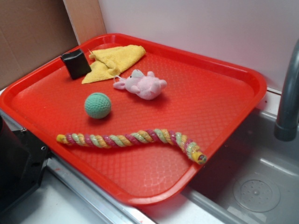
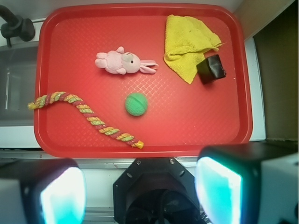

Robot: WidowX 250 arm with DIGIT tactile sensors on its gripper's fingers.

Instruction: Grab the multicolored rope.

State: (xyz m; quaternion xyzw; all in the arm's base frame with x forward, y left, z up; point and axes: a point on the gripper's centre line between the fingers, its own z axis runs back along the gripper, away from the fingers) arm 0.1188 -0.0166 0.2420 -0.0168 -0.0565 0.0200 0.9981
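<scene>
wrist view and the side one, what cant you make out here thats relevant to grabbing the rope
- Gripper: wrist view shows only two blurred pads; the jaws' tips are cut off by the bottom edge.
- Multicolored rope: its end overhangs the red tray rim; support unclear.
- Black block: its far side is hidden.

Gripper fingers (image 2: 218, 189) blurred and cut off by the wrist view's lower edge, faucet (image 1: 288, 98) cropped at right, dark robot base (image 1: 18, 163) apparently cropped at left.

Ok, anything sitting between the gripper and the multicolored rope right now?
No. In the wrist view, only bare red tray and its near rim separate the open gripper from the multicolored rope. The green ball sits beyond the rope.
</scene>
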